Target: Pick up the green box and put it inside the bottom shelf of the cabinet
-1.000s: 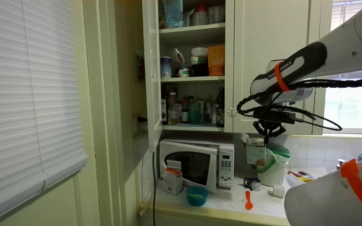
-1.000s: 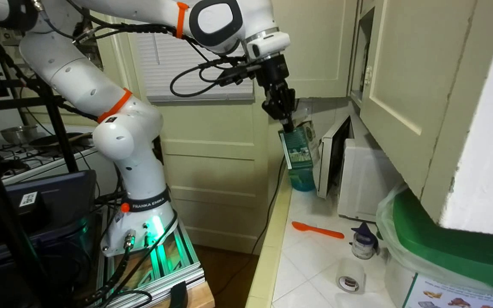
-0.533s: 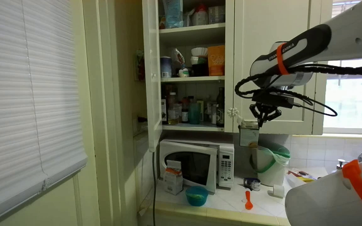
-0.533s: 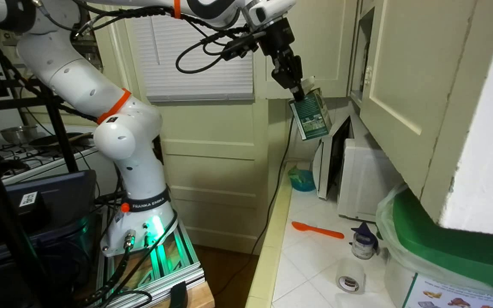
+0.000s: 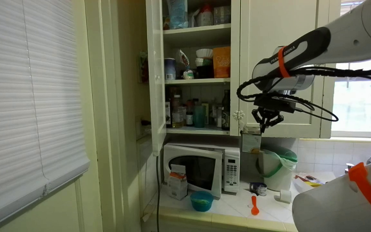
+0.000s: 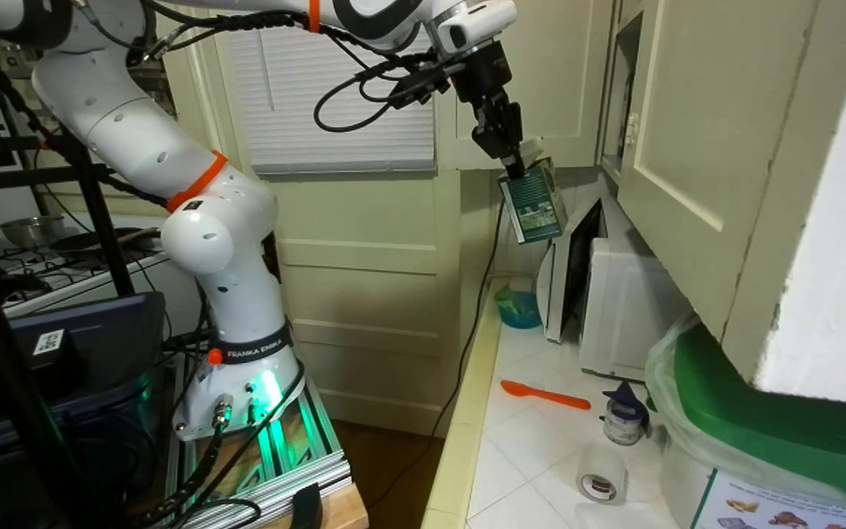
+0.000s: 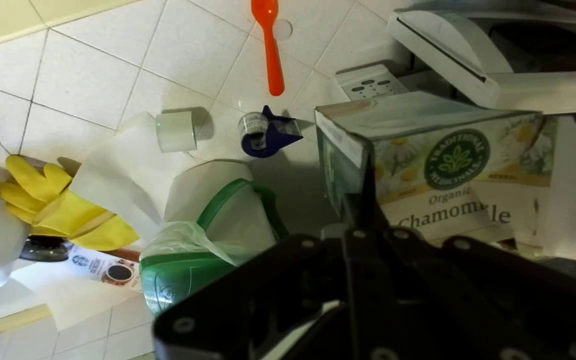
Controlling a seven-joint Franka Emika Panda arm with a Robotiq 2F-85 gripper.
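My gripper is shut on the thin upper side wall of the green box, which hangs tilted below the fingertips, off the counter. In the wrist view the fingers pinch the carton's edge, and its chamomile label faces the camera. An exterior view shows the box's green printed side under the gripper. The bottom shelf of the cabinet, lined with bottles and jars, lies left of the box and slightly higher in an exterior view. The part of the fingertips inside the box is hidden.
The cabinet door stands open; a closed door is behind my gripper. Below the shelf sits the microwave, its door ajar. A white bag, teal bowl, orange spoon and green-lidded container stand on the counter.
The gripper has lifted the box well clear of the teal bowl's line of sight, then dipped slightly. In an exterior view both have shifted left, toward the open cabinet.
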